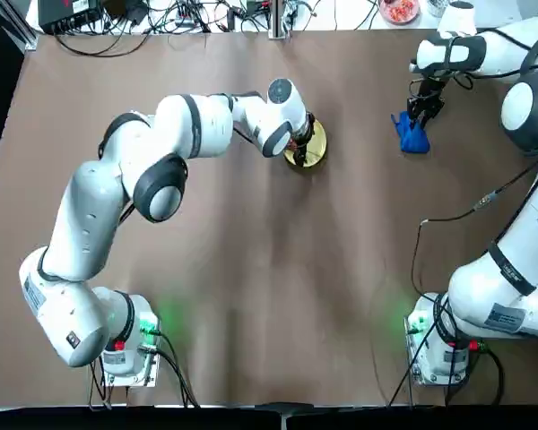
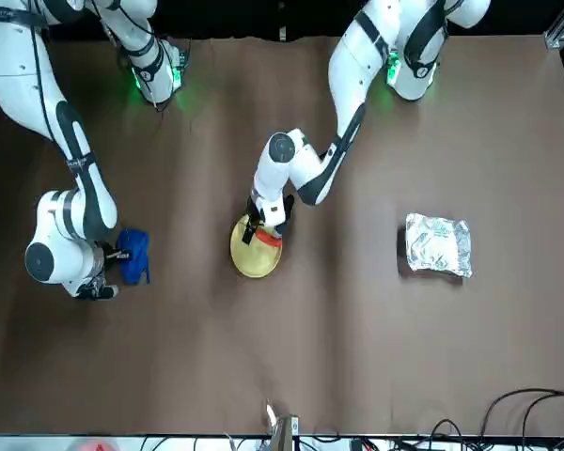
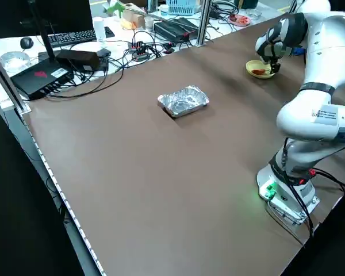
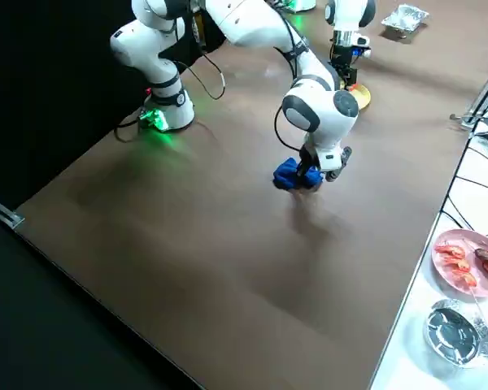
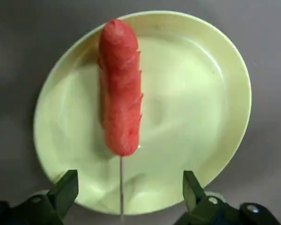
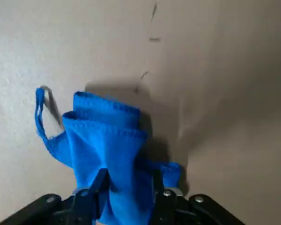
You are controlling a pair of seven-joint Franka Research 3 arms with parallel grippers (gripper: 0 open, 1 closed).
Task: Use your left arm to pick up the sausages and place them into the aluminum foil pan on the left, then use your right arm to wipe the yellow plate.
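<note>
The left end effector (image 5: 130,183) is spread wide over the near-side edge of the yellow plate (image 5: 187,117), its two fingers well apart with nothing pinched between them. The sausage (image 5: 120,89) lies on the plate, off to one side of its middle; it is a single red piece, scored along its length, on a thin skewer (image 5: 122,187) that runs out over the rim between the two fingers. That placing looks useful: the skewer and the thick end lead into the opening, so the arm could advance along the sausage's length and close across its narrow width, probably the steadiest hold. Too light a pinch might let it roll; too low an approach might nudge the plate.

The aluminum foil pan (image 2: 439,244) sits by itself on the bench (image 2: 338,357), well apart from the plate on the robot's left, within what should be easy reach of that arm. Its thin, crinkled walls would likely dent or slide if struck, so a gentle release from above seems wise.

The right end effector (image 6: 130,180) waits on the far right of the bench, its fingers drawn fairly narrow around the bunched blue cloth (image 6: 117,154). Holding the cloth well away from the plate leaves the left arm room; wiping makes sense only once the sausage is off. The transfer is still to be done, so the task appears near its start.
</note>
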